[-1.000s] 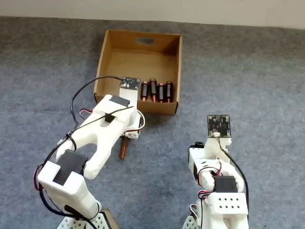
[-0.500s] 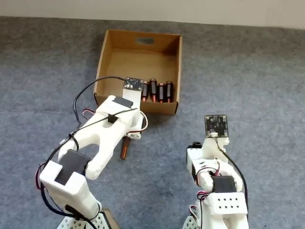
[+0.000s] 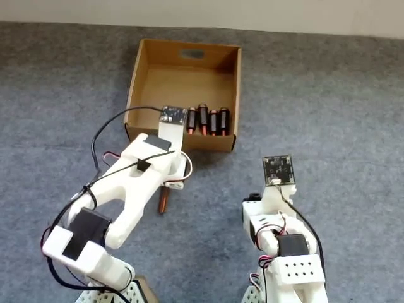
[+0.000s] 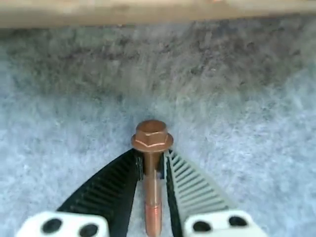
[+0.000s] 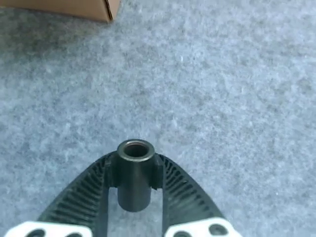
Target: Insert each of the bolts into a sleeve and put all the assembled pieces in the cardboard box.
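Observation:
My left gripper [image 4: 152, 160] is shut on a copper bolt [image 4: 150, 140] just below its hexagonal head, with the threaded end pointing back toward the wrist. In the high view the bolt [image 3: 162, 201] pokes out from under the left arm, just in front of the cardboard box [image 3: 142, 69]. Several assembled pieces [image 3: 208, 120] lie in a row against the box's near wall. A black sleeve [image 5: 134, 170] sits in my right gripper [image 5: 133, 173], which is shut on it, the open bore facing away from the wrist. The right arm [image 3: 276, 208] stands to the right of the box, over the carpet.
Grey carpet covers the table. The box's near wall [image 4: 148, 10] runs close ahead of the bolt head, and its corner [image 5: 74, 7] lies farther off in the right wrist view. Open carpet lies between the two arms and right of the box.
The right arm has shifted a little to the left, toward the left arm. The left arm has drawn back slightly, the bolt still in its grip.

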Tool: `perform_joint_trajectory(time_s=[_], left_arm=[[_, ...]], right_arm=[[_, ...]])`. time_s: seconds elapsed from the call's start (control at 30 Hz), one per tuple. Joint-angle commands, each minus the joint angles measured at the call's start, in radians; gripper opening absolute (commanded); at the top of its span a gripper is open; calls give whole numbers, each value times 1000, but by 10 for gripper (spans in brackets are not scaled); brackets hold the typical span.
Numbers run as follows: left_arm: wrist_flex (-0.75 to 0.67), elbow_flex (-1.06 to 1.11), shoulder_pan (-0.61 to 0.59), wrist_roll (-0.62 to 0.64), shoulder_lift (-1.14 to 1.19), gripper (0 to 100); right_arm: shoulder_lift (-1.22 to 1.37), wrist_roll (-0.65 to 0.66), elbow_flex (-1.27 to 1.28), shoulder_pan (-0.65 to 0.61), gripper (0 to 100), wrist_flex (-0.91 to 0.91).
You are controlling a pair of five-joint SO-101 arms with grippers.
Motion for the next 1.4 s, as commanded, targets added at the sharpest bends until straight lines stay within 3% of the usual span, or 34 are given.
perform_joint_trajectory(time_s=[0.0,0.27,0.6,0.83,1.0,1.37], left_arm=[[-63,31,-5,0,-50,7],[-118,68,-5,0,-58,7],[-118,70,-5,0,-58,7],[-118,67,-5,0,-51,10],[-118,67,-5,0,-51,10],[-118,67,-5,0,-51,10]], right_arm=[[-5,-3,-68,-4,9,39],[15,-3,-93,-4,9,76],[383,-11,-274,-1,8,67],[386,-6,-282,-4,16,67],[387,-9,-259,-4,120,70],[387,-5,-251,-4,105,67]])
